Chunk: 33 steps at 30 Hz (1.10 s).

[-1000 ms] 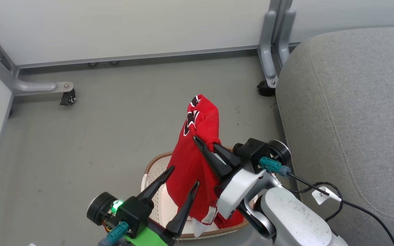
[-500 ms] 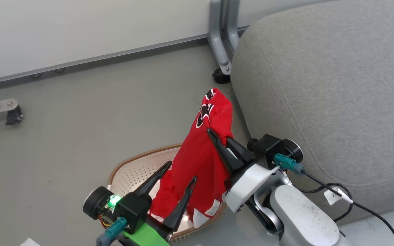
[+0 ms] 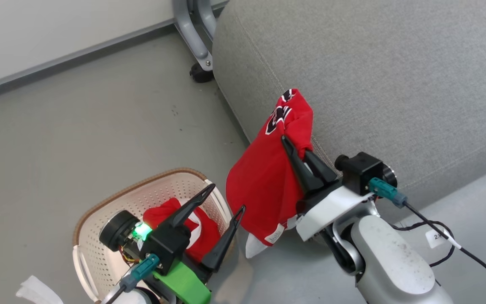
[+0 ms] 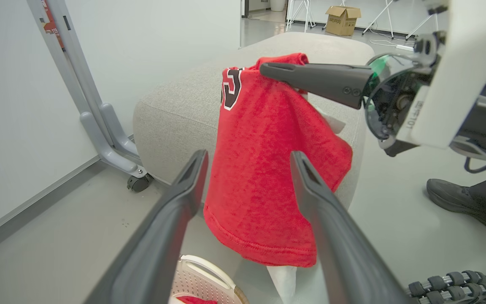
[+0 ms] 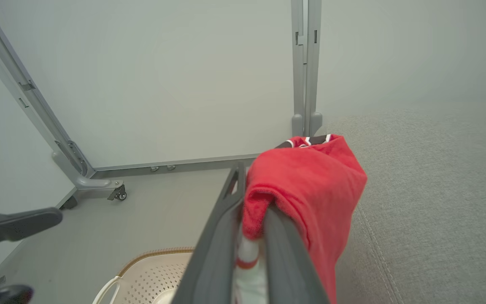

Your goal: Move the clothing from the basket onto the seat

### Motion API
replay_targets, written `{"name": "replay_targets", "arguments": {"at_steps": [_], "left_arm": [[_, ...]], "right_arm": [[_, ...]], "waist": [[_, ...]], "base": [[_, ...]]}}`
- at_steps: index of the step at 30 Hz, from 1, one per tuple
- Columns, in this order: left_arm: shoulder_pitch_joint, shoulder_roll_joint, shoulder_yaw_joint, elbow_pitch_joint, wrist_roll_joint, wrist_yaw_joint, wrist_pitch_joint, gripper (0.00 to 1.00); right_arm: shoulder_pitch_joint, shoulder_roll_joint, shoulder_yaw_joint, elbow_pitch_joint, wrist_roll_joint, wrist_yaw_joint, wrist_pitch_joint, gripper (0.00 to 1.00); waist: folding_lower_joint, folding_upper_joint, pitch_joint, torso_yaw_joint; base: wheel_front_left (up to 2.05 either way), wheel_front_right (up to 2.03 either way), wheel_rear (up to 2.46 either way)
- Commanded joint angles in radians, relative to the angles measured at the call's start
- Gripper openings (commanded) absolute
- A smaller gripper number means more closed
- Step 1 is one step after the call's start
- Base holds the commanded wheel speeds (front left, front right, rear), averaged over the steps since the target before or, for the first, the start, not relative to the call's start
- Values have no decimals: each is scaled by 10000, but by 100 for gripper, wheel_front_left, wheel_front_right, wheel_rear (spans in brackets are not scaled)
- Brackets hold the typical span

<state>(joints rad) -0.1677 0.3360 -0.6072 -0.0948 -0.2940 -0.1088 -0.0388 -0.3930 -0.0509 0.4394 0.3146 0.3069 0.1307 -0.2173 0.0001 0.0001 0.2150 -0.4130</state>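
Status of the transfer

Your right hand [image 3: 295, 145] is clenched on a bright red sports garment with black-and-white numerals [image 3: 264, 185]. The garment hangs in the air just beside the edge of the large light grey fabric seat cushion [image 3: 373, 76]. Your left hand [image 3: 228, 196] is released, fingers spread, above the small cream perforated plastic basket with a brown rim [image 3: 112, 194]. The basket stands on the grey floor [image 3: 78, 126], and a second red garment [image 3: 163, 213] lies inside it.
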Motion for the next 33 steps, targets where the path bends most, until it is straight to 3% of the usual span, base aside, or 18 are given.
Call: {"name": "replay_targets", "arguments": {"at_steps": [1,11,18,22,27,33], "left_arm": [[-279,161,31,-101,114,-28,54,100],[-1376,266,-207,-494,343,-116,430,100],[-2296,505,-279,-830,574,-145,625,100],[-2890,645,-381,-1007,720,-177,710,100],[-3595,874,-693,-1185,881,-218,778,100],[-4024,1042,-959,-1190,837,-214,709,100]], "right_arm": [[-187,4,-228,-40,-23,1,-144,0],[-1486,-80,-2366,528,-918,-1,-449,0],[-3391,-920,-4252,452,-1241,-3,-484,0],[-4498,-1791,-5232,516,-1560,-4,-489,0],[-5485,-2766,-5889,1162,-1876,-4,-486,0],[-5747,-2991,-6186,2576,-1914,-4,-481,0]], "waist": [[-1,-1,798,-592],[-1,-1,2297,-236],[-1,-1,3556,184],[-1,-1,4235,434],[-1,-1,4894,743],[-1,-1,5411,954]], "base": [[0,0,0],[0,0,0],[0,0,0],[0,0,0],[0,0,0],[0,0,0]]}}
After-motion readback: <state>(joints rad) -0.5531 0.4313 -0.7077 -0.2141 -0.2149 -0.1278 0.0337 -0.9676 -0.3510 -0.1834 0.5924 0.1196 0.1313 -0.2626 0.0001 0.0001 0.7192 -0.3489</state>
